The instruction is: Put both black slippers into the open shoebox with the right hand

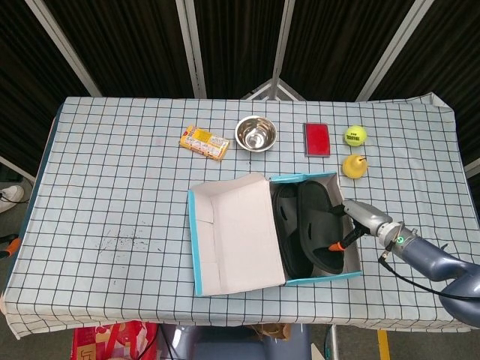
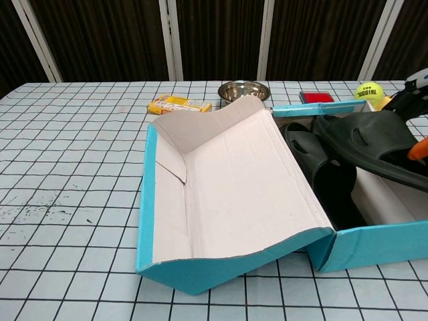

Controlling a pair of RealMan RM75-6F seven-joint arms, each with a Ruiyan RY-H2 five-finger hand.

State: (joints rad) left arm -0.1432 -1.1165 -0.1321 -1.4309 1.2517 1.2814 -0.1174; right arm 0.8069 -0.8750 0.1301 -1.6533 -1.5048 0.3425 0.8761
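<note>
Black slippers [image 1: 311, 225] in a turquoise box [image 2: 374, 244], white inside; checked blue-and-white cloth [image 1: 112, 195]; yellow-green ball [image 1: 355, 135]; red card [image 1: 316, 139].

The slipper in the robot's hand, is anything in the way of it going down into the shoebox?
Nothing visible blocks it. The second slipper, held by the right hand, is over the shoebox. The first slipper lies inside, beside it.
</note>
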